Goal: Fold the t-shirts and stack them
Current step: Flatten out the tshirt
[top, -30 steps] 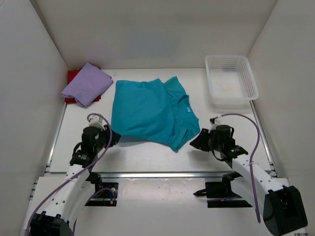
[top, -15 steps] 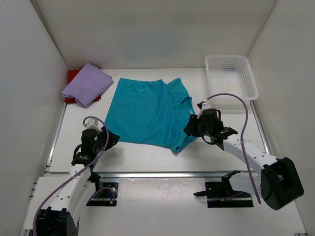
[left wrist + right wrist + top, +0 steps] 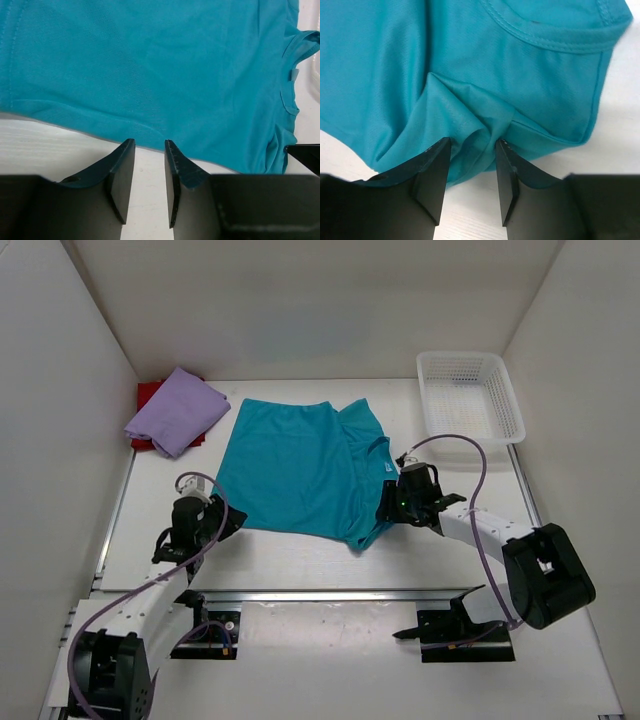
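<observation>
L claw (image 3: 149, 146) slightly apart, empty, just short of teal shirt (image 3: 295, 465) edge at its 7 o'clock. R claw (image 3: 472, 142) apart, straddling a cloth fold at 4 o'clock.

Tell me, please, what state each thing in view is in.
Teal shirt: lying flat, partly folded.
Red shirt: mostly covered, far left corner.
Purple shirt: folded, lying on the red shirt.
Basket: upright, empty.
Left gripper: jaws open at the hem.
Right gripper: jaws open astride a sleeve fold.

Top cam overhead, wrist cams close-up, all share teal shirt (image 3: 295, 465).
</observation>
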